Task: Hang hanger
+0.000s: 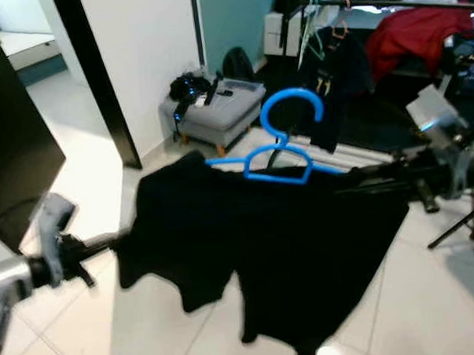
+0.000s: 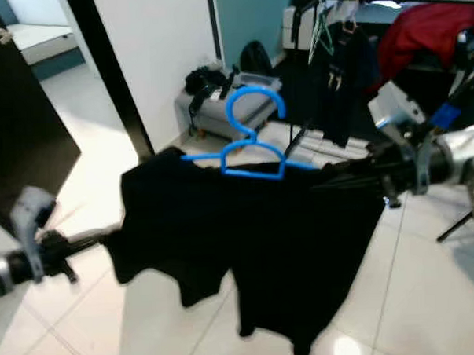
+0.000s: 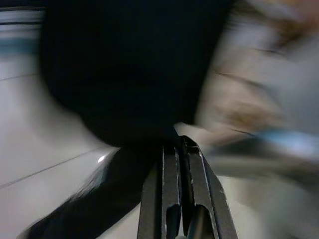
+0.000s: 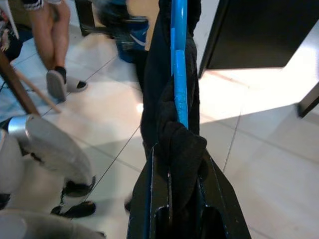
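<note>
A pair of black shorts point(image 1: 279, 238) on a blue hanger point(image 1: 279, 156) is stretched between both grippers above the tiled floor point(image 1: 432, 310). The left gripper point(image 3: 175, 149) pinches their side edge, fingers closed; the right gripper point(image 4: 179, 149) clamps the hanger's shoulder through cloth. Beyond the shorts stand a grey ottoman point(image 1: 218, 115) and a clothes rail point(image 1: 402, 3).

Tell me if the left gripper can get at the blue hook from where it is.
Probably not: the left gripper is shut on the shorts at their far edge, and the hook stands mid-hanger, across the cloth.
</note>
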### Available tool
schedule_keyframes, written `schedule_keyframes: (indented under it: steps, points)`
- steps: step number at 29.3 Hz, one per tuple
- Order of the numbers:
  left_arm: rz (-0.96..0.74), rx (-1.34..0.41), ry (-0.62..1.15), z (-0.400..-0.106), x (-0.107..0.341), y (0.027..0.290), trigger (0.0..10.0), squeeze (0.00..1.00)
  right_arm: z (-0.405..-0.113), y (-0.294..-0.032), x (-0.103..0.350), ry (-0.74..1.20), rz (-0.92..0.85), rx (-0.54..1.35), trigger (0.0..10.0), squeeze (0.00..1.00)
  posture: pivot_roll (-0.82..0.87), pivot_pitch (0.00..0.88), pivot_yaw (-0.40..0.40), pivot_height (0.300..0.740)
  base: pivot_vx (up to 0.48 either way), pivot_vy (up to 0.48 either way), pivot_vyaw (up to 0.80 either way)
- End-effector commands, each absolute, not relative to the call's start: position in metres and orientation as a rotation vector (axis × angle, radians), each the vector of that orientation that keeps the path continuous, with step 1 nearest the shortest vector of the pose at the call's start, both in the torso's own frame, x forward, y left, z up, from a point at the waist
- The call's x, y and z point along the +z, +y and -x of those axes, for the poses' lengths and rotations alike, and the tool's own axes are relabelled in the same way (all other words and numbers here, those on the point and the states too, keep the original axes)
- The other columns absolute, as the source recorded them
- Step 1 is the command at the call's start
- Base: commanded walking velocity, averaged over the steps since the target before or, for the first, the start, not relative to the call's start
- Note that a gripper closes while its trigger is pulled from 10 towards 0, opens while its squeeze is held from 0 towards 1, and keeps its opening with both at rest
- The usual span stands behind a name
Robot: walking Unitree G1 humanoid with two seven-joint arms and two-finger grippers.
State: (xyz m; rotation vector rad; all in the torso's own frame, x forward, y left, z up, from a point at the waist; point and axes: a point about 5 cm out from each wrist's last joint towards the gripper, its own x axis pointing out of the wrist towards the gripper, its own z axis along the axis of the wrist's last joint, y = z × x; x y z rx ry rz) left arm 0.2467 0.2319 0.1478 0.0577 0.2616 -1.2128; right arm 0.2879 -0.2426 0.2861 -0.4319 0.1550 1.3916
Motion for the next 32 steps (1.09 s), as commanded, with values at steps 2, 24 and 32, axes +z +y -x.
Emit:
schedule_keyframes:
  steps: [2, 24, 32]
  points:
    - [-0.083, -1.344, 0.258, -0.237, 0.170, 0.228, 10.0, 1.00, -0.287, -0.236, 0.284, 0.140, 0.455, 1.421, 0.0, 0.00, -0.09, 0.000, 0.044, 0.736, 0.000, 0.000, 0.00]
    - [-0.448, -1.284, -0.025, -0.248, 0.266, 0.230, 10.0, 0.00, -0.280, -0.221, 0.275, 0.149, 0.408, 1.530, 0.0, 0.00, -0.07, 0.000, 0.055, 0.736, 0.000, 0.000, 0.00]
    - [-0.452, -1.274, 0.075, -0.258, 0.246, 0.215, 10.0, 0.00, -0.281, -0.217, 0.276, 0.132, 0.408, 1.538, 0.0, 0.00, -0.07, 0.000, 0.058, 0.736, 0.000, 0.000, 0.00]
